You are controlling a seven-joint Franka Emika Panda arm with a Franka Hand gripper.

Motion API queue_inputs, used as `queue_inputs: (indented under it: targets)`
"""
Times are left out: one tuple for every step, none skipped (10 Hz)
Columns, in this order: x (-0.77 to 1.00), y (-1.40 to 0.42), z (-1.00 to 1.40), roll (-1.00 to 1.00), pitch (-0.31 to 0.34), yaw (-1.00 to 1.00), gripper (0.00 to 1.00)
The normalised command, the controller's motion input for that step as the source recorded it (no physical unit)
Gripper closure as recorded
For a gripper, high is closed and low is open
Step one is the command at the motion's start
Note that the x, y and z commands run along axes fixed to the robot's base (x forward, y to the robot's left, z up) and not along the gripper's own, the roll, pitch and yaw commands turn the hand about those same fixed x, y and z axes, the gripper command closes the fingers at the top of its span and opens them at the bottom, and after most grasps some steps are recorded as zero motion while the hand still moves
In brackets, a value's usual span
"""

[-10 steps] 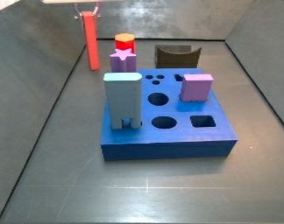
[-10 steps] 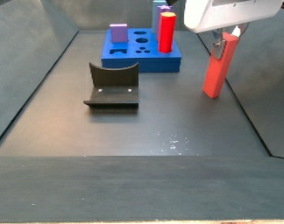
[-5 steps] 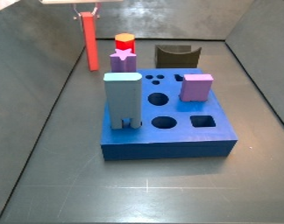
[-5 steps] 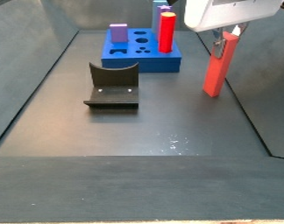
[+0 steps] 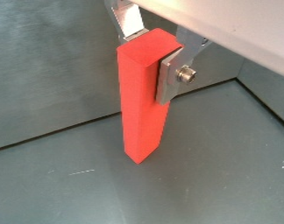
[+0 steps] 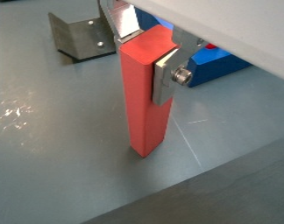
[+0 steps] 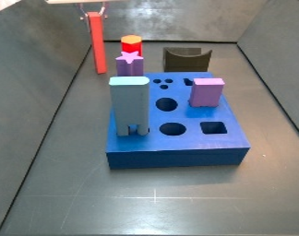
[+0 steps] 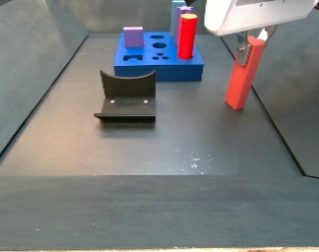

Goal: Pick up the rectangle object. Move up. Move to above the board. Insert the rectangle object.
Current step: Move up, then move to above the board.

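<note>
The board (image 7: 177, 124), a blue block already carrying a light-blue block (image 7: 127, 106) and other pieces, sits well apart from the rectangle object (image 8: 241, 75), which stands upright near the floor's edge. The gripper (image 5: 156, 54) has its fingers (image 5: 170, 77) closed on the bar's upper end. Judged from this, the pick-up is done; the lift looks not yet begun, and carrying over and inserting remain.
</note>
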Motion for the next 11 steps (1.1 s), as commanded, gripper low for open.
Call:
queue_inputs:
  targets:
    - [0.0, 0.0, 0.83, 0.0, 0.0, 0.0, 1.0]
    - [0.01, -0.01, 0.83, 0.0, -0.002, -0.02, 1.0]
    - [0.0, 0.0, 0.74, 0.0, 0.014, -0.02, 1.0]
    - [0.0, 0.0, 0.64, 0.0, 0.026, -0.02, 1.0]
    - [0.0, 0.0, 0.48, 0.0, 0.041, -0.02, 1.0]
    - [0.0, 0.0, 0.4, 0.0, 0.047, -0.02, 1.0]
    - [0.0, 0.0, 0.24, 0.01, 0.062, -0.02, 1.0]
    - [0.1, 0.01, 1.0, -0.03, -0.173, 0.32, 1.0]
    - [0.09, 0.01, 1.0, -0.03, -0.144, 0.3, 1.0]
    - [0.08, 0.01, 1.0, -0.04, -0.111, 0.25, 1.0]
    - [0.06, 0.0, 1.0, -0.04, -0.025, 0.14, 1.0]
